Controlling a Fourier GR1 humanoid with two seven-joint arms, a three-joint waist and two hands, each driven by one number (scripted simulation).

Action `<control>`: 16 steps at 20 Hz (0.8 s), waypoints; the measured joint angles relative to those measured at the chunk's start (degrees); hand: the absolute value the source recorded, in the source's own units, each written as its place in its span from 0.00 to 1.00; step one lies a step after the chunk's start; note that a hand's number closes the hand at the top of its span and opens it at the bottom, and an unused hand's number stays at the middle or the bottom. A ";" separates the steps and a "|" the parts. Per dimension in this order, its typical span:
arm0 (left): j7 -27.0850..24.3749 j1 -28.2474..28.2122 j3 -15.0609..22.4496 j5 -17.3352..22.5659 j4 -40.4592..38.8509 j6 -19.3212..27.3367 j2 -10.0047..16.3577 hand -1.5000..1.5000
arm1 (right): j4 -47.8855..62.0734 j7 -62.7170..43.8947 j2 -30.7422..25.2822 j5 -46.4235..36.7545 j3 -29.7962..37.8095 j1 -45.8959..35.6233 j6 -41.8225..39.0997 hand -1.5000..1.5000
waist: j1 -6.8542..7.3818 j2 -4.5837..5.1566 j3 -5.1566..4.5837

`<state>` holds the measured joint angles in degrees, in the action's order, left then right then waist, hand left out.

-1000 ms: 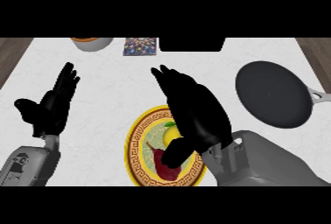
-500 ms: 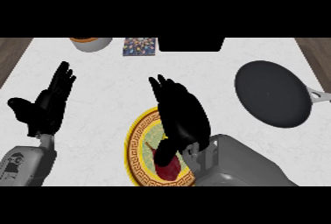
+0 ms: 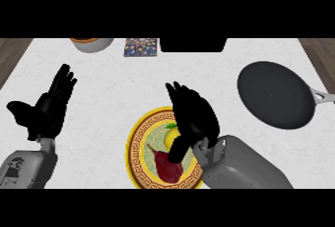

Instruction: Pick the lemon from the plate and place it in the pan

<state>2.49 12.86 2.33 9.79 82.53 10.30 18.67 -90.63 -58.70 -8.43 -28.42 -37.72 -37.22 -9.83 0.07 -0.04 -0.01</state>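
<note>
While the lemon (image 3: 169, 137) is sitting on the plate (image 3: 133, 150) under the wide-open, empty right hand (image 3: 191, 116), that hand is probably needing to curl squarely round it, avoiding the red pear (image 3: 167, 164) at six o'clock, before lifting toward the pan (image 3: 274, 99) at two o'clock.

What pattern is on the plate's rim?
The plate has a yellow rim with a dark meander band; it shows best in the head view.

Counter (image 3: 104, 88) smooth and white, faintly marbled. Pan (image 3: 274, 95) reads matt black, its handle (image 3: 322, 95) pale metal. Plate (image 3: 138, 148) glossy, glazed yellow rim. Lemon (image 3: 169, 138) matt yellow. Right forearm (image 3: 245, 166) smooth grey, plastic-looking.
</note>
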 measured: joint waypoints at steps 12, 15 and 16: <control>0.63 0.52 -1.60 -1.94 -0.06 -1.44 -1.78 0.50 | 8.66 3.99 5.97 -4.02 1.03 2.06 -4.36 0.00 | 0.16 0.03 0.01; 0.95 -0.09 -2.17 -2.02 0.95 -2.16 -1.55 0.50 | 11.39 4.64 6.70 -5.22 1.38 1.59 -6.02 0.00 | 0.24 0.02 0.01; 1.34 -0.14 -2.16 -2.06 1.59 -2.00 -1.76 0.50 | 11.92 4.25 6.99 -5.81 1.00 1.61 -6.54 0.00 | 0.24 0.01 0.00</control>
<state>3.83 12.72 0.17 7.73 84.12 8.31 16.91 -78.70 -54.45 -1.44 -34.23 -36.72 -35.61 -16.37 0.30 -0.03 -0.01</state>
